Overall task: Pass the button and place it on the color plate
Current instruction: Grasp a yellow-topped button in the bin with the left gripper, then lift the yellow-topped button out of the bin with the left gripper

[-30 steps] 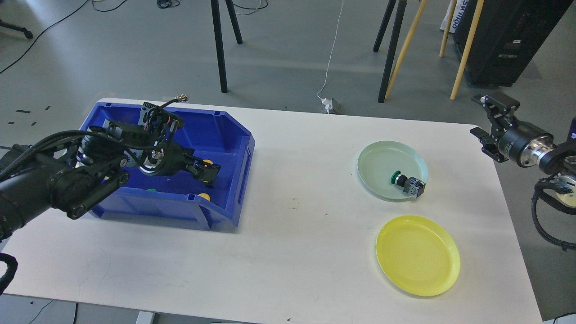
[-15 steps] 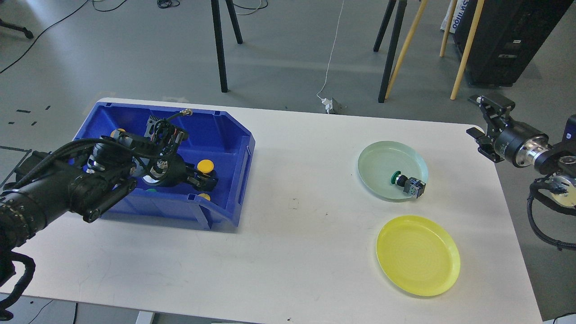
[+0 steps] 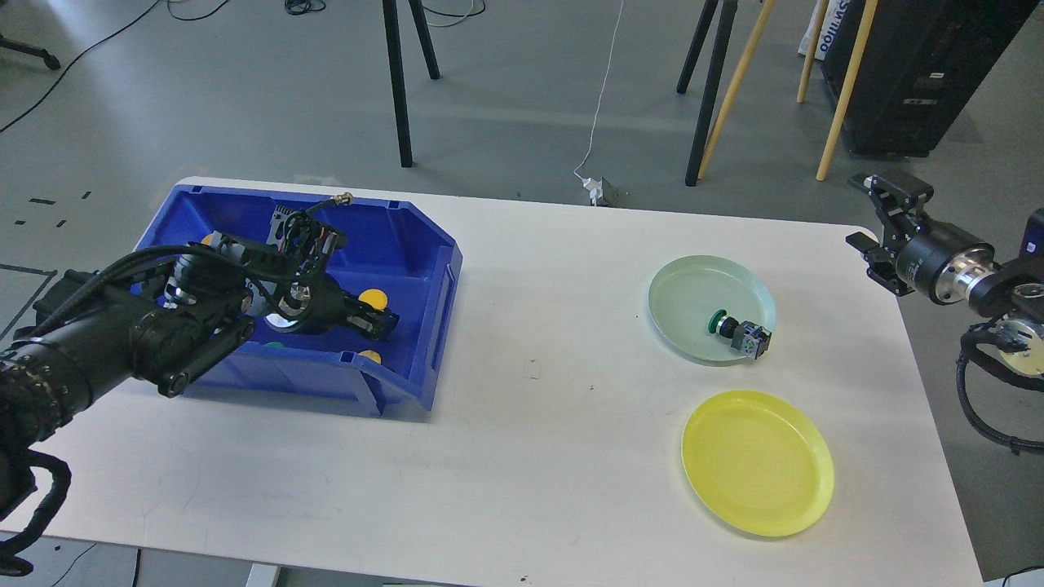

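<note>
My left gripper point(image 3: 378, 323) is down inside the blue bin point(image 3: 412, 236), right at a yellow-capped button point(image 3: 373, 298). Its dark fingers sit just under the yellow cap, and I cannot tell whether they hold it. More buttons lie in the bin: a yellow one and a green one by the front wall, and a yellow one point(image 3: 214, 239) at the back. A green button point(image 3: 738, 330) lies on the pale green plate point(image 3: 693, 293). The yellow plate point(image 3: 758, 461) is empty. My right gripper point(image 3: 882, 218) hovers open and empty past the table's right edge.
The white table point(image 3: 530, 424) bears the bin at left and both plates at right. Tripod legs point(image 3: 397, 81) and wooden poles point(image 3: 840, 90) stand on the floor behind the table, with a black cabinet point(image 3: 922, 65) at the far right.
My left arm has moved down a little within the bin and the yellow cap beside its fingers is partly hidden by them. My right gripper has not moved.
</note>
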{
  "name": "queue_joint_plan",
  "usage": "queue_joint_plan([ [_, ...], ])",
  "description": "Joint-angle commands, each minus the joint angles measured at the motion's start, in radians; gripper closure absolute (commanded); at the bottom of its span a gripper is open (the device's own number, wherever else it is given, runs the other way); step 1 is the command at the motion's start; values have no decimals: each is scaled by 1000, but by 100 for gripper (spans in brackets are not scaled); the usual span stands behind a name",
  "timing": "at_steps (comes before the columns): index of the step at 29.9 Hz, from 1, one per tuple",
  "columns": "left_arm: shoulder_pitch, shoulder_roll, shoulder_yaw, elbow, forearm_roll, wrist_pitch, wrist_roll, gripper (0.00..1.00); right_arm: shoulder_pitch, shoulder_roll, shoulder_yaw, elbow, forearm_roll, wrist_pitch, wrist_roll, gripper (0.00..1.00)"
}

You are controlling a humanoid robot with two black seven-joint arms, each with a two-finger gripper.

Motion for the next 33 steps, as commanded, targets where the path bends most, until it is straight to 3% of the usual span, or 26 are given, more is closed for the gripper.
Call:
queue_joint_plan([
  [1, -7, -15, 0, 19, -10, 0, -3, 41, 1, 1, 0, 0, -2, 0, 0, 9],
  [3, -10, -15, 2, 20, -10, 0, -3, 49, 2, 1, 0, 0, -2, -2, -2, 9],
  [6, -10, -15, 9, 20, -7, 0, -1, 70, 1, 0, 0, 0, -2, -2, 0, 9],
  [8, -12, -14, 9, 20, -7, 0, -3, 75, 1, 0, 0, 0, -3, 0, 0, 9],
  [14, -16, -5, 3, 12, -7, 0, -12, 79, 1, 0, 0, -3, -5, -3, 0, 9],
  [19, -33, 63, 2, -7, -21, 0, -47, 79, 8, 6, 0, -3, -5, -14, -2, 9],
  [24, -55, 236, -6, -162, -81, 0, -84, 78, 30, 24, 0, -22, -3, -14, -9, 9],
  [28, -72, 395, -30, -355, -214, 0, -79, 78, 48, 60, 0, -58, -2, -12, -9, 8],
  [33, -119, 446, -124, -411, -395, 0, -75, 78, 55, 90, 5, -59, 1, -15, -8, 7],
])
